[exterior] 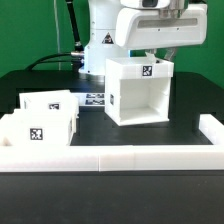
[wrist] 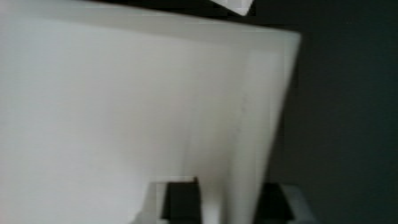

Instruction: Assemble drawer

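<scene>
The large white casing point(exterior: 138, 92) stands on the black table right of centre, its open side facing the front, with a square tag on its top. My gripper point(exterior: 159, 58) comes down from above onto the casing's rear right top edge. In the wrist view the casing wall point(wrist: 143, 110) fills the frame, and my gripper point(wrist: 228, 200) has its dark fingers point(wrist: 178, 203) on either side of the thin wall, not yet closed on it. Two smaller tagged trays sit at the exterior view's left, one behind point(exterior: 46, 102) and one in front point(exterior: 40, 130).
A low white wall point(exterior: 120, 158) edges the table's front and rises at the right point(exterior: 210, 130). The marker board point(exterior: 95, 98) lies flat between the trays and the casing. The arm's white base point(exterior: 105, 45) stands behind the casing.
</scene>
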You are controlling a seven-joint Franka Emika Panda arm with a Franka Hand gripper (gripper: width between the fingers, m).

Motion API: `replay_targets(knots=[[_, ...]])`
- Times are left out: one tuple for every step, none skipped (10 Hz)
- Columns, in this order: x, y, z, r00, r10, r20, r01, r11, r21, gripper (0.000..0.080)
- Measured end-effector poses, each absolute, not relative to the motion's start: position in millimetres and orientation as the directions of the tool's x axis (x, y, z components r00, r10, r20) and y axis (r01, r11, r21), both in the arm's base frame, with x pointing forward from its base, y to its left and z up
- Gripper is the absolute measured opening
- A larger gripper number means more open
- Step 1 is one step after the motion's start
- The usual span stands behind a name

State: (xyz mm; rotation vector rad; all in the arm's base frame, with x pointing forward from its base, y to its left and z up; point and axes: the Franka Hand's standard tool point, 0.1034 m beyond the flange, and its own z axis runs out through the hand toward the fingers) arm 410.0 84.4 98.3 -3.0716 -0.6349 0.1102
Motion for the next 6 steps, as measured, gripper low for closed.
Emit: replay_targets(knots=[[410.3,84.4,98.4,0.915,0.397,-0.067,0.396,-0.918,-0.017,0.0108],[410.1,84.4,98.3,0.916,0.396,-0.068,0.396,-0.918,-0.017,0.0037],[410.1,84.4,98.3,0.916,0.396,-0.068,0.396,-0.918,-0.017,0.0037],[410.1,84.4,98.3,0.916,0.396,-0.068,0.396,-0.918,-0.017,0.0037],[410.1,84.4,98.2,0.916,0.396,-0.068,0.396,-0.918,-0.018,0.0037],[410.1,84.4,98.3,0.916,0.396,-0.068,0.396,-0.918,-0.017,0.0037]])
